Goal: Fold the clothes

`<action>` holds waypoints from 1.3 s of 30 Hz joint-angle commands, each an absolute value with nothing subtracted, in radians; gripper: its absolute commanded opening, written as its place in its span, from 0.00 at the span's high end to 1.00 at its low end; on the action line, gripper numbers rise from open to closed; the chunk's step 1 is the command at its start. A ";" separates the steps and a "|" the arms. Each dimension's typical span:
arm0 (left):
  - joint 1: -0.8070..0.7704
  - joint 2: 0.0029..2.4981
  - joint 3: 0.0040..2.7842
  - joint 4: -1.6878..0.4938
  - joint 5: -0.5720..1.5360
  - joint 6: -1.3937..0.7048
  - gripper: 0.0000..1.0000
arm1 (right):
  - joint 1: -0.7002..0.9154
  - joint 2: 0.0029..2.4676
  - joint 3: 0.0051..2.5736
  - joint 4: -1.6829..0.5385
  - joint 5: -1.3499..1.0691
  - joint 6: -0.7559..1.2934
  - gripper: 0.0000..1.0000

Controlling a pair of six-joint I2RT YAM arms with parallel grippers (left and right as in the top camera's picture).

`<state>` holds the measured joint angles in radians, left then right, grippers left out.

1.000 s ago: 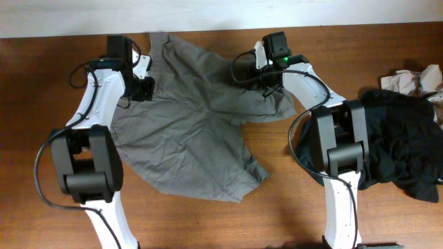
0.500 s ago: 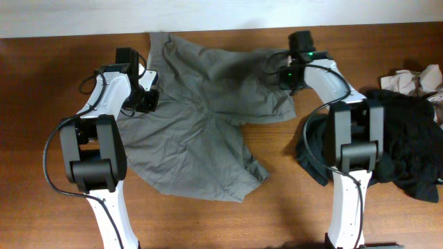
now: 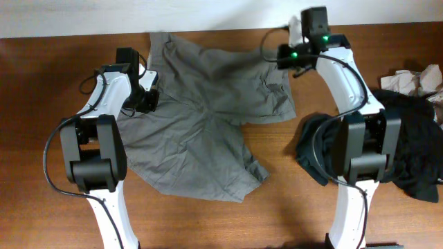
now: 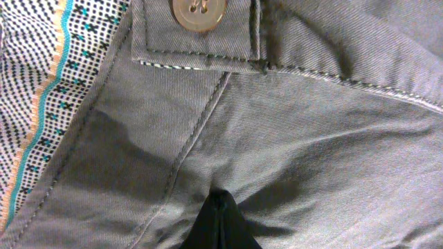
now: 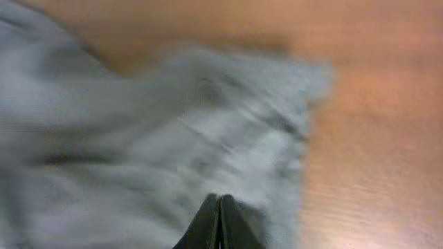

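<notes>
Grey shorts (image 3: 201,131) lie spread on the wooden table between my arms. My left gripper (image 3: 147,97) is at their left waistband. In the left wrist view its fingers (image 4: 220,207) are shut, pressing on the grey cloth (image 4: 311,124) just below a button (image 4: 199,12) and patterned inner lining. My right gripper (image 3: 285,61) is over the shorts' far right corner. In the blurred right wrist view its fingers (image 5: 219,207) are shut above the cloth (image 5: 173,124), with nothing visibly between them.
A heap of black clothing (image 3: 405,145) lies at the right by the right arm's base. A crumpled beige cloth (image 3: 415,79) sits behind it. Bare wood (image 3: 41,104) lies left of the shorts and along the front.
My right gripper has moved right and lifted off the shorts, toward the far edge. The left gripper has come down onto the shorts and is now still.
</notes>
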<state>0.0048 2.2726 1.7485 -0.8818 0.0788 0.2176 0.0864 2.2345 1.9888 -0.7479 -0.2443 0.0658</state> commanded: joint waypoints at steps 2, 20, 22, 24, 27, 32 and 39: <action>0.003 2.267 1.732 -0.894 0.068 0.224 1.00 | 0.176 2.270 2.001 -0.670 -0.325 0.049 0.96; 0.003 2.071 1.750 -0.902 0.090 0.210 1.00 | 0.148 2.496 2.001 -0.480 -0.090 0.113 0.96; 0.003 2.071 1.750 -0.907 0.090 0.210 1.00 | 0.138 2.496 2.001 -0.485 -0.018 0.121 0.96; 0.003 2.071 1.750 -0.907 0.090 0.210 1.00 | 0.129 2.496 2.001 -0.494 0.021 0.121 0.96; 0.002 2.071 1.750 -0.901 0.091 0.210 1.00 | 0.110 2.496 2.001 -0.529 0.057 0.121 0.96; -0.004 2.067 1.757 -0.766 0.212 0.212 1.00 | 0.085 2.455 2.019 -0.627 -0.070 0.120 0.96; -0.062 2.067 1.757 -0.516 0.351 0.211 1.00 | 0.092 2.301 2.090 -0.746 -0.381 0.121 0.96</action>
